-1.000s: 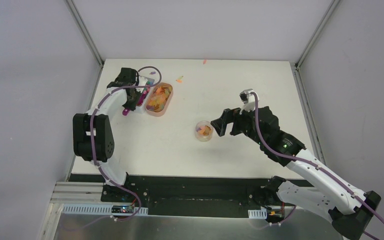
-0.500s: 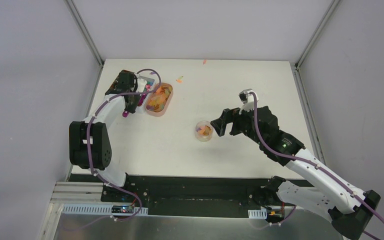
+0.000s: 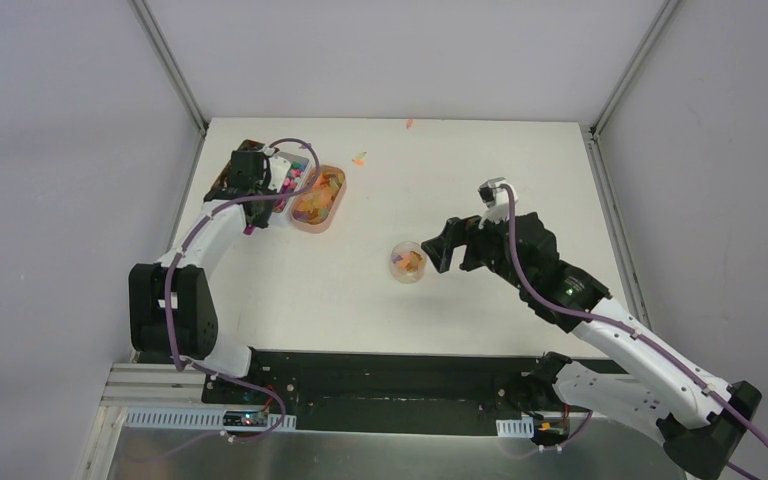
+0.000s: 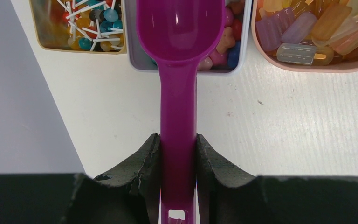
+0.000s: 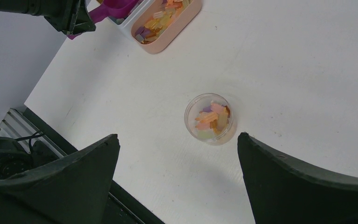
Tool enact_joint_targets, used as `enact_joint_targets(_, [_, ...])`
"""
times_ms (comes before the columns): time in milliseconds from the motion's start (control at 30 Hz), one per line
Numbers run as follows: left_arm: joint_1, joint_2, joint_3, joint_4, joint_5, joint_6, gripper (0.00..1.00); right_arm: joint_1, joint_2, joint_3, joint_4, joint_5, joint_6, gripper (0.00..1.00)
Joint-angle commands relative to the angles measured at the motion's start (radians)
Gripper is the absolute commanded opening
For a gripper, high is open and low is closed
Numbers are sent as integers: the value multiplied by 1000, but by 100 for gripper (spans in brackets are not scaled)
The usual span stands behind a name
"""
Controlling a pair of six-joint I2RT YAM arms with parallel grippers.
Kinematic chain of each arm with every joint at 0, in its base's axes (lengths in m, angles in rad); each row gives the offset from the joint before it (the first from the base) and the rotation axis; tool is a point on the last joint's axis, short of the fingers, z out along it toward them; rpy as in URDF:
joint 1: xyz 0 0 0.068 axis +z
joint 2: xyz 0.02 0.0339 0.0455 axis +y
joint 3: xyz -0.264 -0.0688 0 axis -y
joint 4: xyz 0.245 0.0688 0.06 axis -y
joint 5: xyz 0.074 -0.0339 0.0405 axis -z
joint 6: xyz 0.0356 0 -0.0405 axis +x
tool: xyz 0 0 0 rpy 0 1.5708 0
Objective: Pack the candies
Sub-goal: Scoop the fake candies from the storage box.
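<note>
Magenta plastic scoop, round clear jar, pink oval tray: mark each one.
Magenta plastic scoop [image 4: 179, 28]: left wrist view, inside its bowl.
Round clear jar [image 5: 186, 120]: right wrist view, left rim.
Pink oval tray [image 5: 172, 37]: right wrist view, outer side wall.

No text, label, brand or number is showing legibly in any of the views. The scoop [image 4: 179, 93], the jar [image 5: 210, 118] and the candies [image 4: 307, 30] are carrying no marks that can be made out
</note>
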Motion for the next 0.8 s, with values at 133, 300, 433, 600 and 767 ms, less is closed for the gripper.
enact_joint_targets(133, [12, -143, -16, 67, 42, 16, 0, 5, -43, 36, 15, 25, -11, 100])
enact_joint_targets(300, [10, -209, -27, 67, 107, 38, 0, 5, -56, 34, 7, 36, -12, 100])
enact_joint_targets(433, [11, -272, -28, 51, 170, 59, 0, 5, -61, 30, 4, 47, -19, 100])
enact_joint_targets(600, [11, -331, -6, 11, 234, 65, 0, 5, -71, 27, -4, 69, -25, 100])
enact_joint_targets(767, [7, -354, 33, -48, 323, 47, 0, 5, -87, 25, -17, 87, -37, 100])
